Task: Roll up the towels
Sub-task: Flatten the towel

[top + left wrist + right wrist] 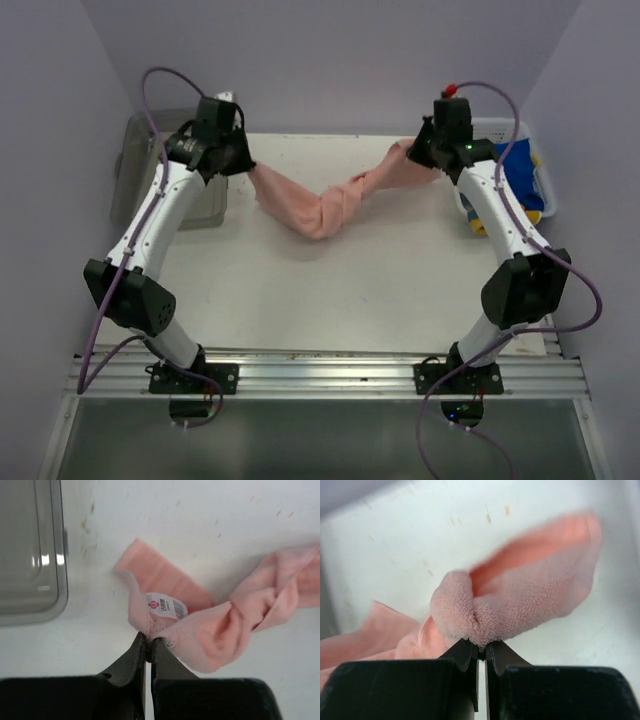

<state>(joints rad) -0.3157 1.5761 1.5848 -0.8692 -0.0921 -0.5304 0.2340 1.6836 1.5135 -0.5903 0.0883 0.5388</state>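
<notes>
A: Where's the pink towel (pixel 325 208)?

B: It's strung between the two arms over the far half of the desk (pixel 350 290), sagging in a V. The left gripper (pixel 148 642) is pinched closed on one edge, right by the white label (pixel 165 607). The right gripper (pixel 481 647) is clamped tight on a bunched fold at the other end.

A: So what makes this step go well?

B: I'd say it needs spreading before any rolling. The cloth is twisted and gathered in the middle. The arms should draw apart evenly, at the same height, until the twist lets go, and then lay it flat. Pull gently, because each grip holds only a thin pinch of terry that could slip out.

A: Anything the overhead view misses?

B: The bites themselves. Only the wrist cameras show how little cloth sits between the jaws. The left one also shows a flap that hangs in the air, clear of the desk.

A: And the other way round?

B: Only the overhead shows the whole sag. It also shows the blue towel (pixel 520 168) and yellow towel (pixel 536 212) in the white basket (pixel 549 190) beside the right arm.
</notes>
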